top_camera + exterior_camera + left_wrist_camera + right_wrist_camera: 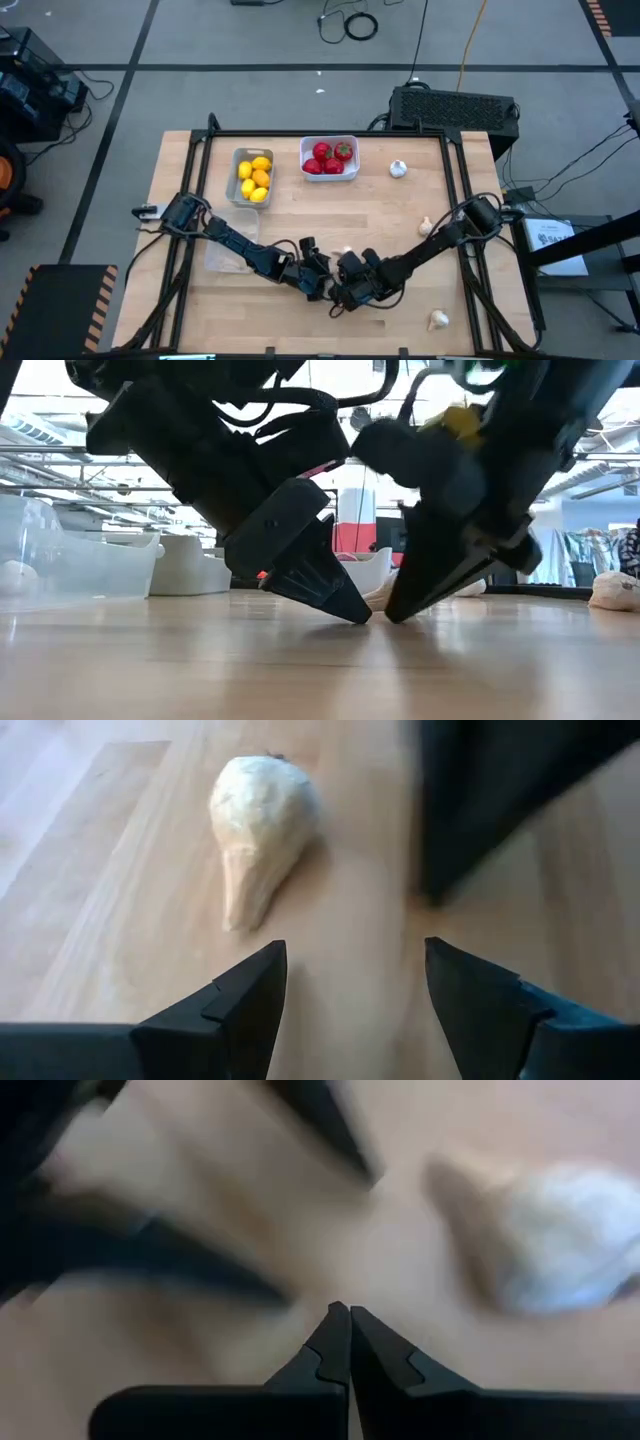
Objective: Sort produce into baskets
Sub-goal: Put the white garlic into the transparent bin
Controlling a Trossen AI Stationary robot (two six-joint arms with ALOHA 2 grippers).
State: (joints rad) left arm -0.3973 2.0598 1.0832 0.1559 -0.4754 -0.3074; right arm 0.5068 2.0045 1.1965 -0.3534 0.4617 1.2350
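Note:
A whitish garlic bulb (262, 830) lies on its side on the wooden table (400, 210), just ahead of my left gripper (355, 980), which is open, empty and low over the table near its front middle (315, 270). My right gripper (349, 1315) is shut and empty, close beside the left one (350, 290), with the same bulb (560, 1240) off to its side. In the low view both grippers stand tip-down at the table, with the bulb (380, 595) behind them. The grey basket (240, 158) holds yellow and orange fruits. The white basket (303, 150) holds red fruits.
A clear plastic basket (225, 255) sits under my left arm at the left. Loose garlic bulbs lie at the far right (398, 168), the middle right (427, 226) and the near right (438, 320). A black box with a grille (455, 105) stands behind the table.

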